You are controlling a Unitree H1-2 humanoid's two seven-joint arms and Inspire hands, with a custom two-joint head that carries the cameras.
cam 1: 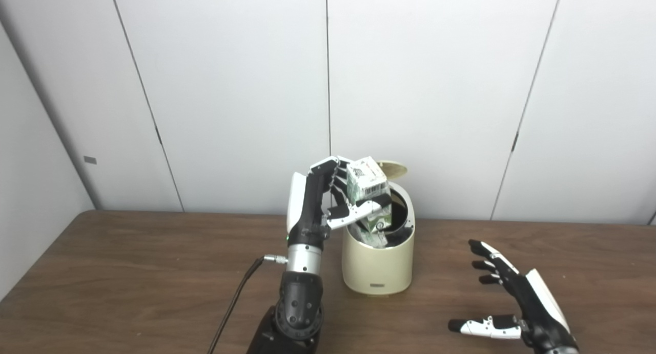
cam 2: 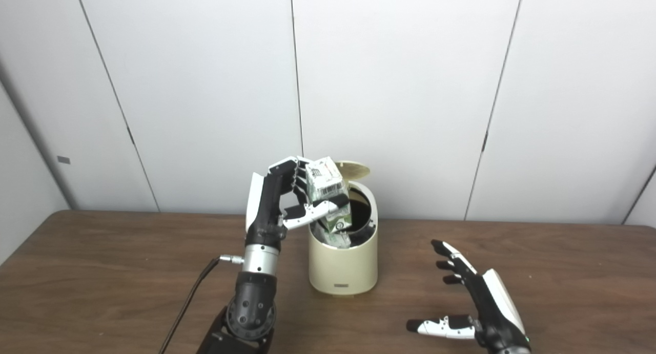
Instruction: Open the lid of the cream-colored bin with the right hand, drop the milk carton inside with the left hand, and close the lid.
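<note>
The cream-colored bin (cam 1: pixel 378 264) stands on the brown table, its round lid (cam 1: pixel 392 168) tipped up and open behind the mouth. My left hand (cam 1: pixel 328 200) is shut on the white and green milk carton (cam 1: pixel 368 187), which is tilted over the bin's opening with its lower end dipping inside the dark mouth. My right hand (cam 1: pixel 512 297) rests low over the table to the right of the bin, fingers spread, open and holding nothing. In the right eye view the carton (cam 2: pixel 328 187) and the bin (cam 2: pixel 342 267) appear the same way.
A black cable (cam 1: pixel 233 303) runs from the left wrist down toward the table's front edge. The wooden table (cam 1: pixel 128 272) stretches left and right of the bin. White wall panels stand close behind it.
</note>
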